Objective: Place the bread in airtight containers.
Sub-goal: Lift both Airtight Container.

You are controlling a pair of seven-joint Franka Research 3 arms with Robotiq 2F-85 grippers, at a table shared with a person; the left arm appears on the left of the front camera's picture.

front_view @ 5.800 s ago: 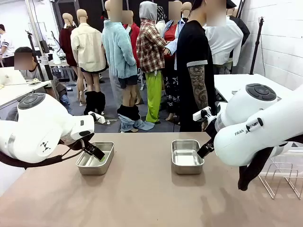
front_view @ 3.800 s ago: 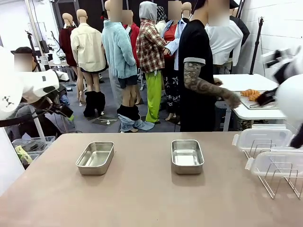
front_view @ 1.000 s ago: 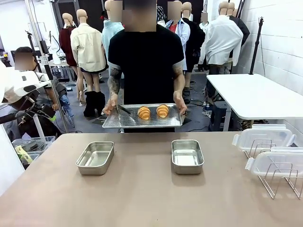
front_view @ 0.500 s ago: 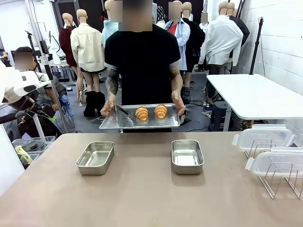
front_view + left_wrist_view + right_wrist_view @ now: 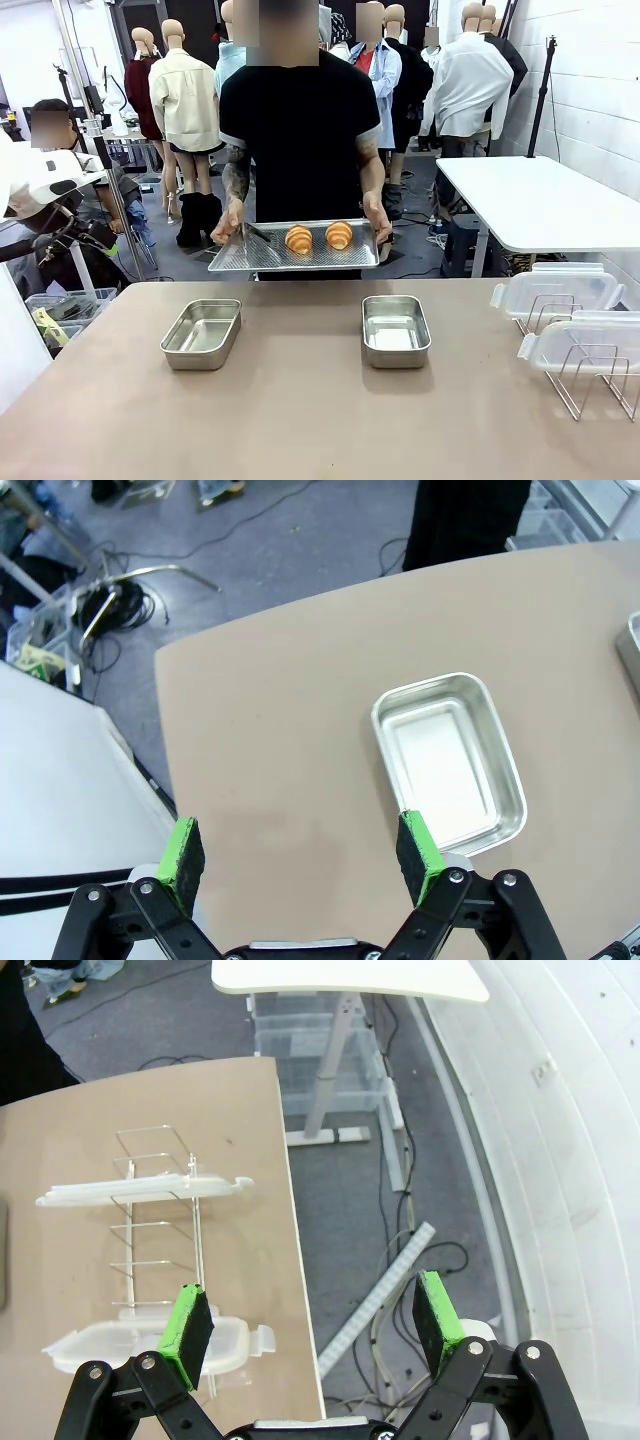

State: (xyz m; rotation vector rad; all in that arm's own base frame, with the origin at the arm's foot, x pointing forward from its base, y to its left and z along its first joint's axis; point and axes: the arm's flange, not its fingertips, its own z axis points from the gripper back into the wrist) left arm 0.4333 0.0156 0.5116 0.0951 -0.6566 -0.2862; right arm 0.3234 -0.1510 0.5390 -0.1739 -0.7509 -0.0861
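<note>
- Nearest the robot, the left pincer (image 5: 300, 845) hangs over the bare counter (image 5: 300, 420), its green pads spread wide and holding nothing. The left tin (image 5: 202, 333) lies below, close beside one pad.
- The right pincer (image 5: 310, 1325) gapes empty too, above the counter's right edge, with the wire rack (image 5: 590, 385) ahead of it.
- On that rack rest the near lid (image 5: 580, 345) and the far lid (image 5: 555, 290), well apart from both tins.
- At mid-counter the right tin (image 5: 395, 330) sits uncovered and empty, like the left one.
- Beyond the far edge a person grips a perforated tray (image 5: 240, 262) at both ends, above counter height.
- On it the left-hand croissant (image 5: 298, 239) and right-hand croissant (image 5: 339, 235) lie side by side.
- Farther right stands a white table (image 5: 540, 200).
</note>
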